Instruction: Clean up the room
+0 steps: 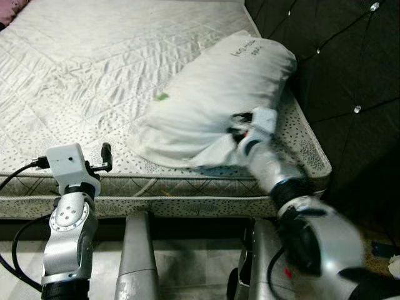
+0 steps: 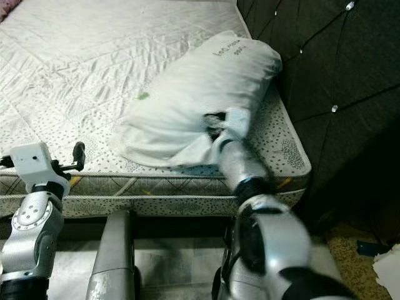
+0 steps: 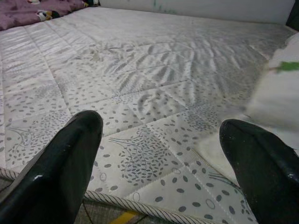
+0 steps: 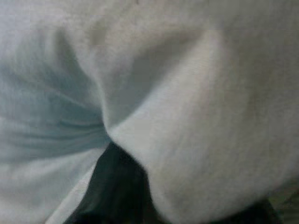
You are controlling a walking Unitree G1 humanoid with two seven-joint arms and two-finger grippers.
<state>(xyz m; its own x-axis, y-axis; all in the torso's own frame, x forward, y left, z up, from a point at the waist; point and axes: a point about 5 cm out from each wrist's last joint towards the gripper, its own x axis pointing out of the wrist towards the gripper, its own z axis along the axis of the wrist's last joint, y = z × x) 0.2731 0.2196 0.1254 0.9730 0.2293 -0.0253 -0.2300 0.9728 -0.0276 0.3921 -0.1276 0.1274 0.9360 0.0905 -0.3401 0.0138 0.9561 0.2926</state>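
Note:
A white pillow (image 1: 212,100) lies slantwise on the bare quilted mattress (image 1: 94,62), near the bed's right front corner. My right gripper (image 1: 242,132) is pushed into the pillow's near end, and the cloth bunches around it. In the right wrist view the pillow cloth (image 4: 187,93) folds over one black finger (image 4: 117,186), so the gripper is shut on the pillow. My left gripper (image 3: 163,158) stands open just over the mattress's front edge, left of the pillow, with nothing between its fingers (image 3: 65,158).
A dark tufted headboard (image 1: 350,75) rises along the right of the bed. A purple blanket (image 3: 28,11) lies at the mattress's far corner. A small green leaf is printed on the pillow. White paper (image 2: 387,265) lies on the floor at the lower right.

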